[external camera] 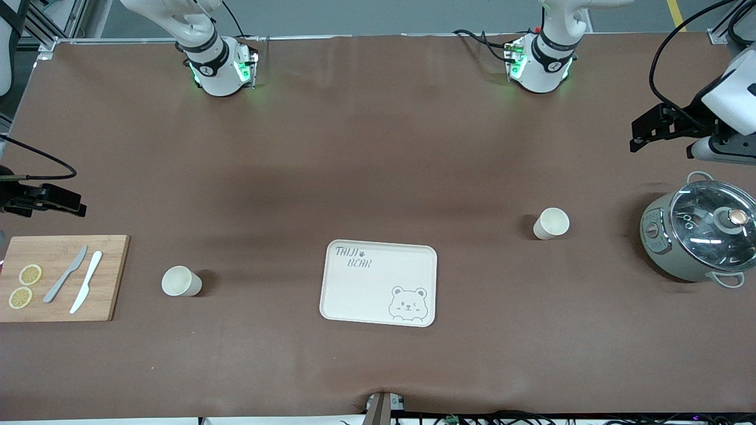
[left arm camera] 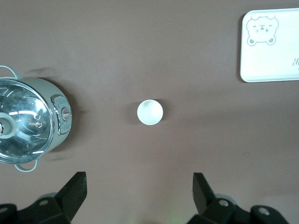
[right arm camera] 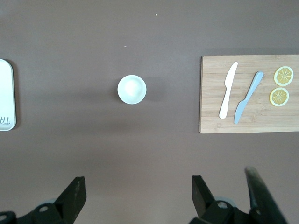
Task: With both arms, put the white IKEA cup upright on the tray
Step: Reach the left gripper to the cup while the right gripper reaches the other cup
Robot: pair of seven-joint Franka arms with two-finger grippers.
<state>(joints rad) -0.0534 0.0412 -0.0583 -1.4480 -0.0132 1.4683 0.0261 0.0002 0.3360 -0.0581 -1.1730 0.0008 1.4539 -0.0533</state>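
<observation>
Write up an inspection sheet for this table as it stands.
Surface: brown table, some ripples.
Job's things: tray bare; one cup upright toward the right arm's end, another cup upright toward the left arm's end.
Clutter: cutting board with two knives and lemon slices; lidded pot.
Grippers: left gripper open above its cup; right gripper open above its cup.
Cables: at the bases and the table edges.
Surroundings: grey floor with a yellow line, metal frame.

White arms [external camera: 212, 65] with black joint bands, green base lights, black cables and black pincers [left arm camera: 140, 196].
</observation>
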